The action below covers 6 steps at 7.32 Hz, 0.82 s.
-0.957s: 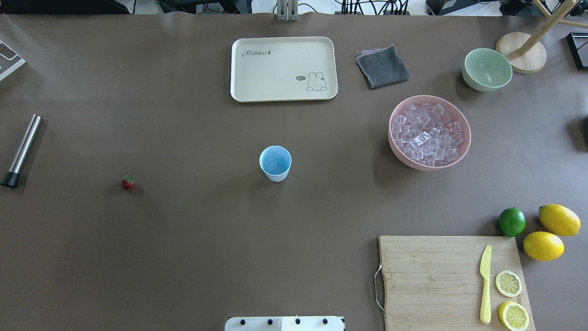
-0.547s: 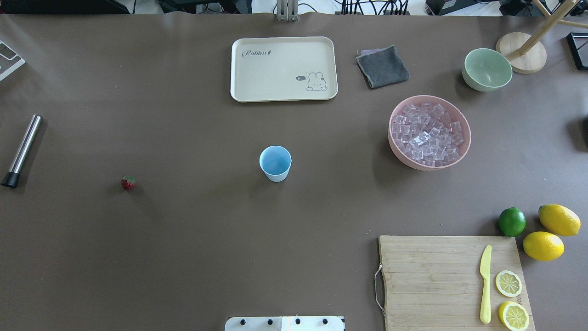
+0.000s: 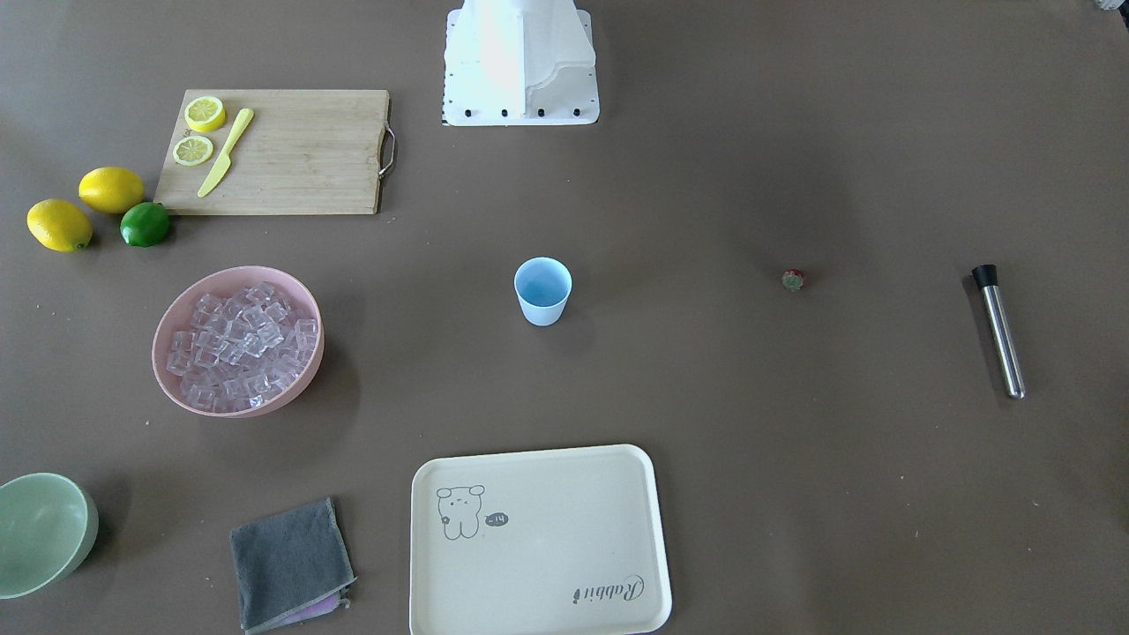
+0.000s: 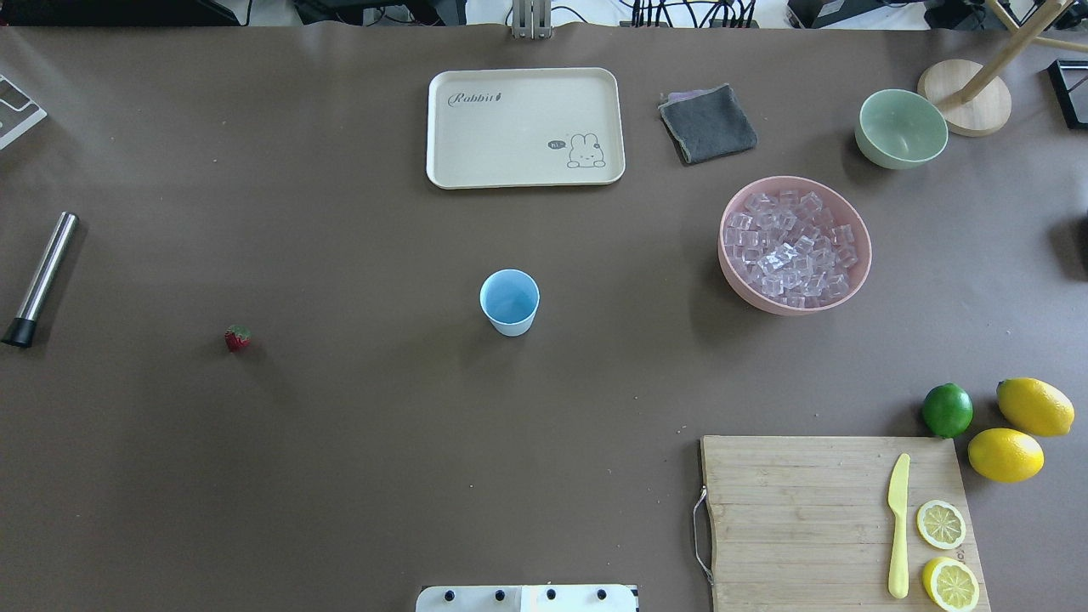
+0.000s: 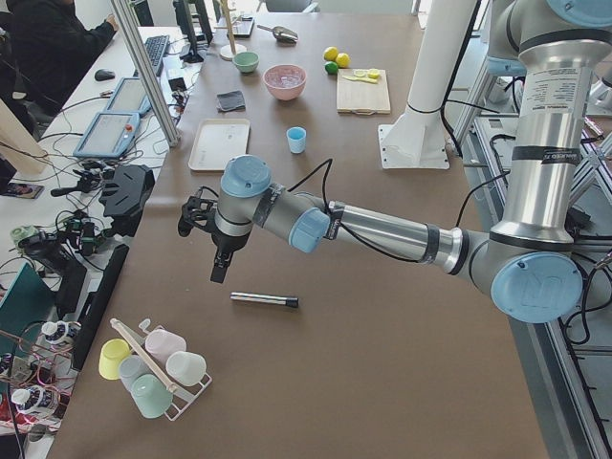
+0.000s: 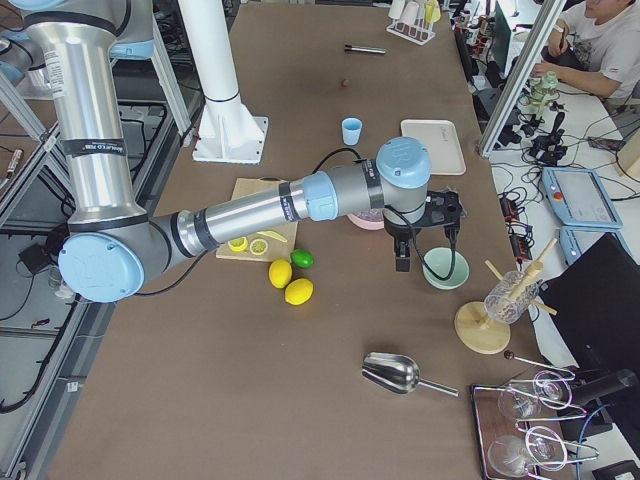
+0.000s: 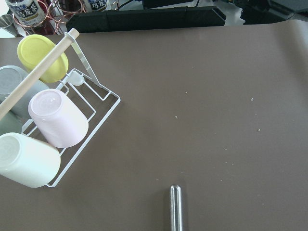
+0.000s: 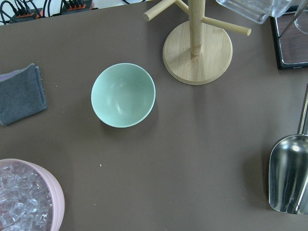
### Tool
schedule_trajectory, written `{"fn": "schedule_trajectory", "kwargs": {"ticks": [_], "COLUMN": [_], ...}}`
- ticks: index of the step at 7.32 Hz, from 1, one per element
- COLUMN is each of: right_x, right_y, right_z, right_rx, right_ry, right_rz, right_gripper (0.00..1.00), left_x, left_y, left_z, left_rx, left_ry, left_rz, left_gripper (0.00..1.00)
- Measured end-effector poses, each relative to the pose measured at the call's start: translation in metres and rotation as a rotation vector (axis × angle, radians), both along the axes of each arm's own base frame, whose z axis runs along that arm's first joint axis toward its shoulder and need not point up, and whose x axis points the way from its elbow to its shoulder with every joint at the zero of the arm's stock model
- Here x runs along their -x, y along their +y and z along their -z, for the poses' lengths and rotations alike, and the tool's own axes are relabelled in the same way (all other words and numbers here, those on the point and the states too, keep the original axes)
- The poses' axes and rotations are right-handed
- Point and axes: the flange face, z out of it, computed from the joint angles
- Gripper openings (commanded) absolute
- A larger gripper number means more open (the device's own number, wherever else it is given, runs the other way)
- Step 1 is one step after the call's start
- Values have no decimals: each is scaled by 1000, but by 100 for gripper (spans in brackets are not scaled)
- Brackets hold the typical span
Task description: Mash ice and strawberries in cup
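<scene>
Nothing on the table has moved in the past second; both arms hang out at the table's ends.
Seen from overhead, the cup [image 4: 509,302] stands upright mid-table, with the strawberry [image 4: 237,338] alone at its 9 o'clock and the ice [image 4: 790,246] heaped in a pink bowl [image 4: 723,259] at its 3 o'clock, all well apart. The left gripper [image 5: 218,275] hangs fingers-down near a steel rod [image 5: 264,300], and the right gripper [image 6: 402,264] hangs by a green bowl [image 6: 446,277]. Both grippers' fingers stand wide open, and they hold nothing.
</scene>
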Motion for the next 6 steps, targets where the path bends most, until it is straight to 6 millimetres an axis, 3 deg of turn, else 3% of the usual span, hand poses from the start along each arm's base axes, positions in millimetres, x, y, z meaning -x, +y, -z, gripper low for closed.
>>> {"fn": "schedule_trajectory", "kwargs": {"ticks": [1, 2, 3, 4, 5, 6], "right_x": [19, 54, 105, 177, 253, 307], "right_y": [-4, -15, -28, -35, -34, -31], "right_z": [13, 46, 88, 126, 147, 148], "right_rx": [-5, 0, 13, 17, -20, -62], "right_ry": [0, -7, -12, 14, 56, 71], "right_rz": [14, 18, 23, 33, 40, 42], "right_gripper": [99, 99, 99, 97, 94, 93], "left_x": [-2, -4, -6, -6, -7, -7], "left_y": [-2, -5, -6, -6, -5, -3], "left_z": [-3, -6, -8, -9, -9, -10], "left_rx": [-1, -2, -2, 0, 0, 1], "left_ry": [-3, -3, -2, 0, 4, 7], "left_rz": [-2, -6, -9, -11, -11, -13], "left_gripper": [97, 97, 97, 97, 97, 97]}}
